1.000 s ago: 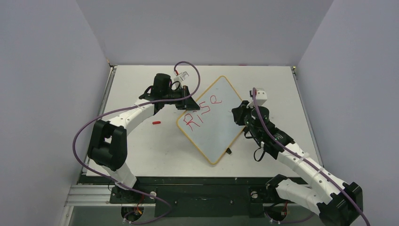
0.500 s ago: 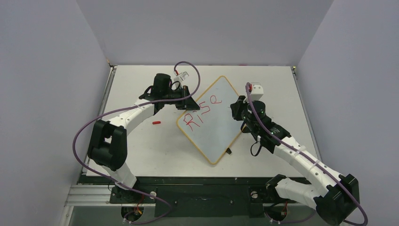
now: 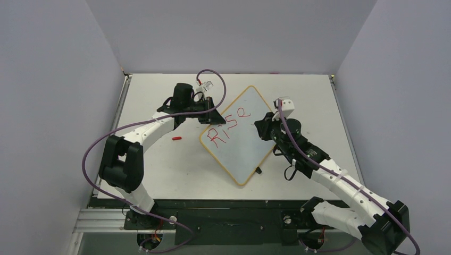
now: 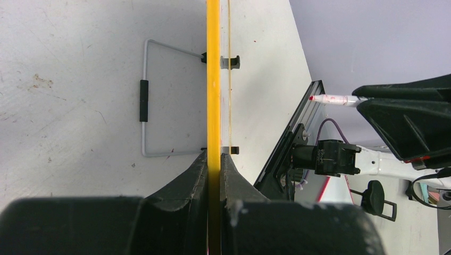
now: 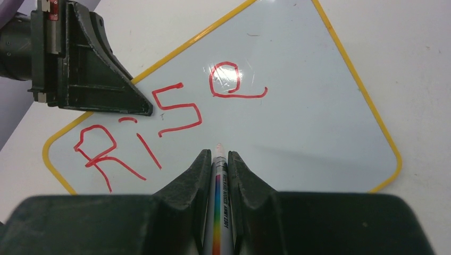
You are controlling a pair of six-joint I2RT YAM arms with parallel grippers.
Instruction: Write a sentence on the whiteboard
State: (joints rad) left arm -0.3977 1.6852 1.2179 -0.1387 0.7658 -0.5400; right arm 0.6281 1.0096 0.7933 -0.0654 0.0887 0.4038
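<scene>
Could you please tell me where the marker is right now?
In the right wrist view, the marker is clamped in the right end effector, centre-bottom, its tip pointing at the whiteboard just short of the red letters.

A small red piece point(image 3: 177, 138) lies alone on the stained white table point(image 3: 159, 170), left of centre, with pale lilac walls point(image 3: 48, 106) on three sides and a black rail point(image 3: 228, 210) along the near edge.

The board point(image 3: 242, 141) fills the middle of the worktop point(image 3: 159, 170). The left pincer point(image 3: 206, 117), clamped on its far-left edge, blocks that side. The right pincer point(image 3: 261, 126), gripping a pen point(image 5: 219, 196), hangs over its right half. A red cap point(image 3: 177, 138) lies left of the board. The far strip and the near-left worktop are open.
</scene>
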